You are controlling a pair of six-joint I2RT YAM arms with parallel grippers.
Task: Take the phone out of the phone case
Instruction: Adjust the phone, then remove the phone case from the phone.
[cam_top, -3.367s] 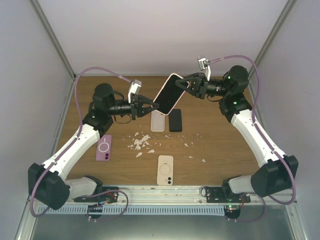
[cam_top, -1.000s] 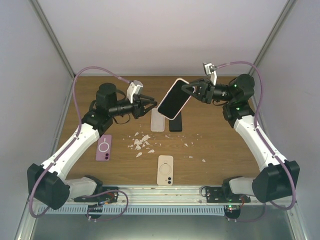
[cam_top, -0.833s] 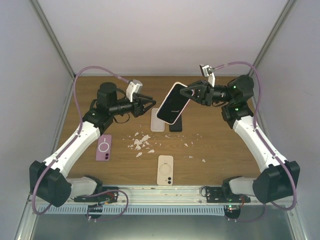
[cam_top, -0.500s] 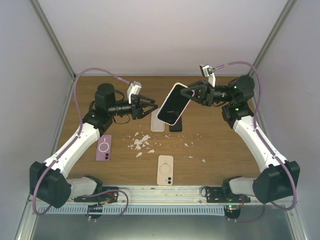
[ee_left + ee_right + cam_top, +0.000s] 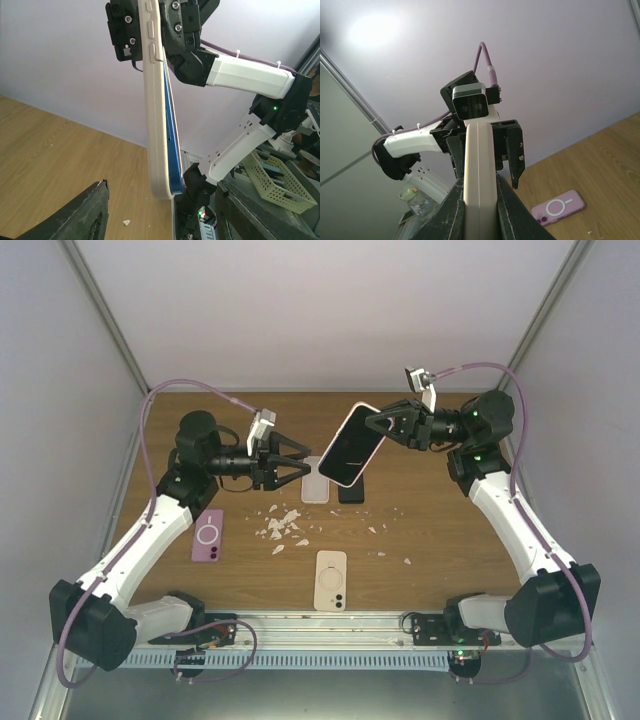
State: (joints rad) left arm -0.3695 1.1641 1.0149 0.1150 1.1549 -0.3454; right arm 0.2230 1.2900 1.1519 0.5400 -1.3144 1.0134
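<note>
My right gripper (image 5: 385, 426) is shut on the upper end of a cream phone case (image 5: 350, 445) and holds it tilted in the air above the table's far middle. In the left wrist view the case (image 5: 156, 125) shows edge-on. The blue phone (image 5: 172, 165) stands slightly proud of the case along the lower end. My left gripper (image 5: 297, 462) is open just left of the case's lower end, touching nothing. Its fingers (image 5: 95, 212) stand wide on both sides below the case. In the right wrist view my fingers (image 5: 507, 210) press both faces of the case (image 5: 480, 165).
On the wooden table (image 5: 430, 530) lie a pink phone (image 5: 208, 534), a cream cased phone (image 5: 331, 580), a clear case (image 5: 316, 480) and a black phone (image 5: 350, 490). White scraps (image 5: 282, 525) are scattered near the middle. Grey walls close in both sides.
My left gripper has opened wider and drawn back to the left, away from the case's lower end. The right gripper keeps its hold and has shifted the case only slightly.
</note>
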